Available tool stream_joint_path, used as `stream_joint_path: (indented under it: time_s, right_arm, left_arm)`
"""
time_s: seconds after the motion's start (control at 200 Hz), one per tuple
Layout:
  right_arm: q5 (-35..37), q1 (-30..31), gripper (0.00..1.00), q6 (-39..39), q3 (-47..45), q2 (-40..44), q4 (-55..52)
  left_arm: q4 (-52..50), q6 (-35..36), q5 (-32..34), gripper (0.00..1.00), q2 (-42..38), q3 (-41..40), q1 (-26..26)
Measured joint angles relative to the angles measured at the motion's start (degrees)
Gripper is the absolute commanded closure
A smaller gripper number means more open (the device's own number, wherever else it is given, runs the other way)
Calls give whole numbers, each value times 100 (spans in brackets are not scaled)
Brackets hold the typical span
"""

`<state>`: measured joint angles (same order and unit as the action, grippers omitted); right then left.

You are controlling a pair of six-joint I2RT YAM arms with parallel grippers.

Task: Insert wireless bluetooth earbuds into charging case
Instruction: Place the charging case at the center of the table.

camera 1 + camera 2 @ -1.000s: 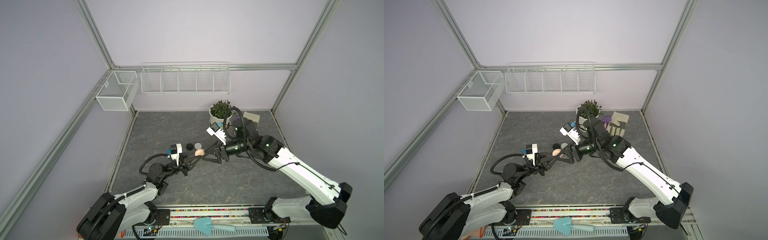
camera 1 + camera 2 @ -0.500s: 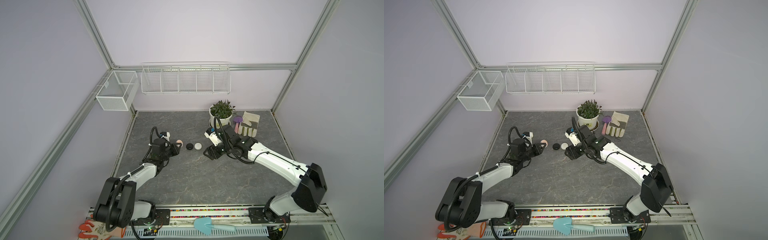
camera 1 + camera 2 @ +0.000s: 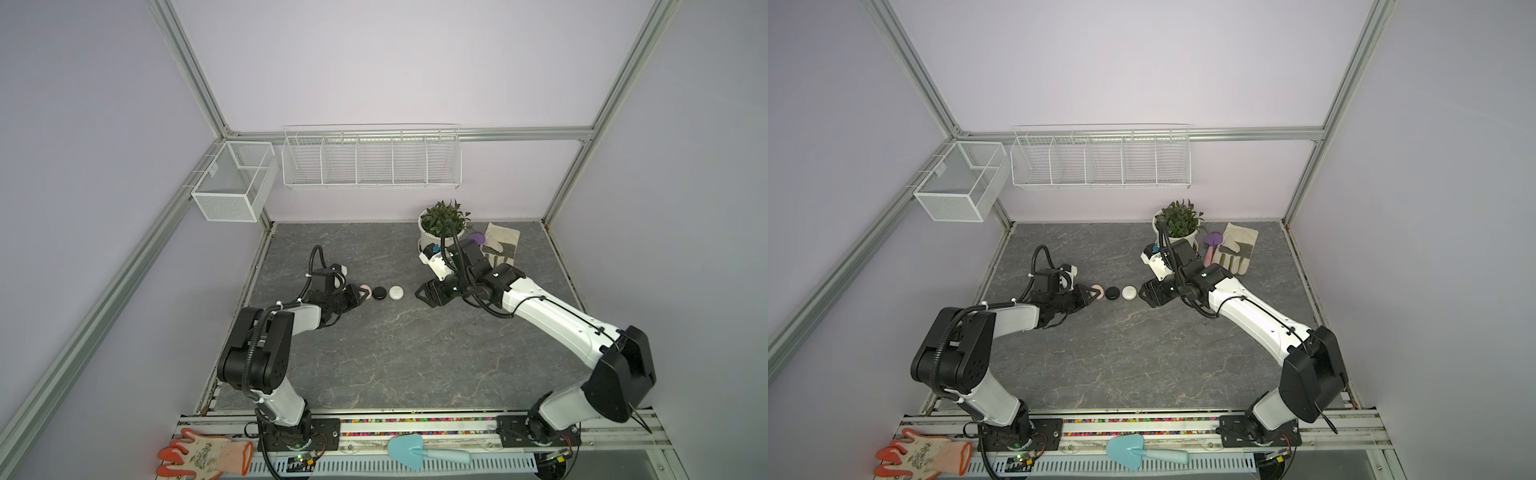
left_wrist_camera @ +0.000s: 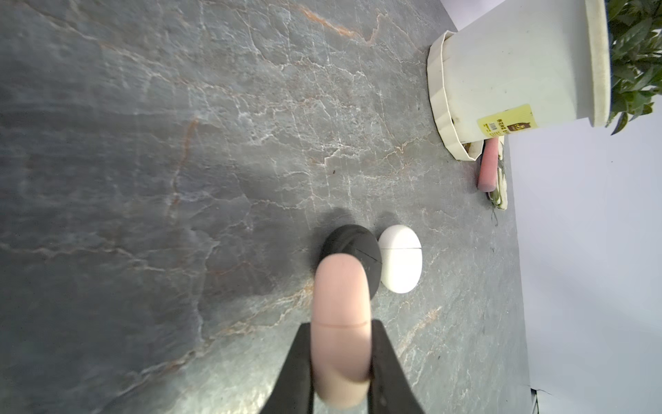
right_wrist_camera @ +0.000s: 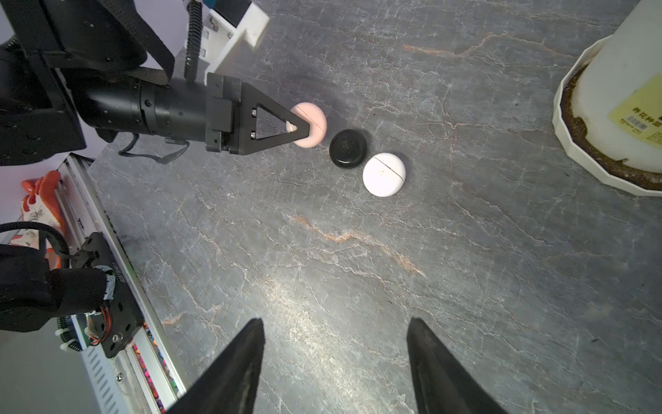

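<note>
While right gripper (image 5: 334, 322) stands open and empty, left gripper (image 4: 340, 324) clamps pink case (image 4: 340, 297), projecting lengthwise toward nearby black case (image 5: 348, 148).

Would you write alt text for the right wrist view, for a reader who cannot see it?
The left gripper holds a closed pink case at one end of a row with a black case and a white case lying on the grey marbled table. The right gripper, fingers open, fills the foreground; a white plant pot stands at the edge.

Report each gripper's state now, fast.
Left gripper: shut on the pink case.
Right gripper: open, holding nothing.
</note>
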<state>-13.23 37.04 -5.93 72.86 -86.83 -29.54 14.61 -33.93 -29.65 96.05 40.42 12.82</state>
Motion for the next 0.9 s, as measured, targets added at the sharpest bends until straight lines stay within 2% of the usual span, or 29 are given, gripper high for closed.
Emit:
stream_joint_path:
  time_s: [0.09, 0.205, 0.69, 0.795, 0.9]
  right_arm:
    - [-33, -24, 34, -2, 0, 48, 11]
    - [-74, -31, 34, -7, 0, 140, 28]
    - [-273, -31, 33, -114, 0, 181, 52]
    - [-273, -31, 33, -125, 0, 192, 52]
    - [-262, -31, 31, -131, 0, 219, 48]
  left_arm:
    - [74, -39, 2, 100, 111, 0, 9]
    - [168, -125, 4, 94, 271, 0, 44]
    - [614, -225, 127, 93, 514, -2, 79]
    - [632, -227, 131, 85, 557, -2, 68]
    - [647, -225, 151, 69, 557, -4, 68]
